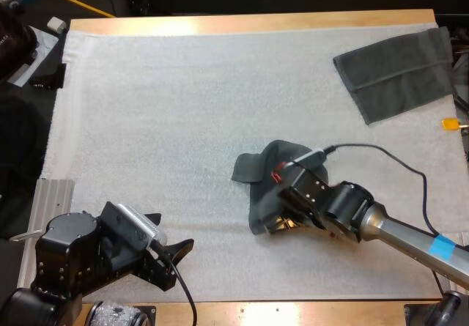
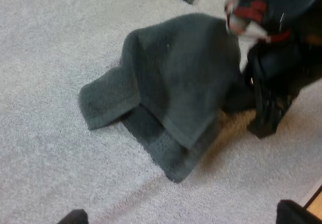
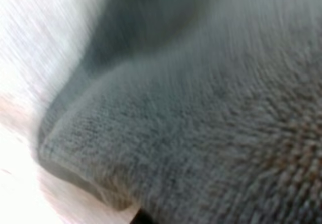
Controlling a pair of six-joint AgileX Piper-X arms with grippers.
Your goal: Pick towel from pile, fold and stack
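currently, crumpled towel [image 1: 267, 172] lies mid mat [image 1: 183, 113], right gripper [image 1: 287, 215] pressed into it, grip not determinable. left gripper [image 1: 172, 234] at near left corner, spread wide, holding nothing. folded towel [image 1: 396, 73] at far right corner.

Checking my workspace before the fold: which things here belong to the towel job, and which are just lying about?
Job: crumpled towel, with the right gripper at it; folded towel at the far right; left gripper, open.
Lying about: ribbed metal plate beside the mat; small white object off the table.
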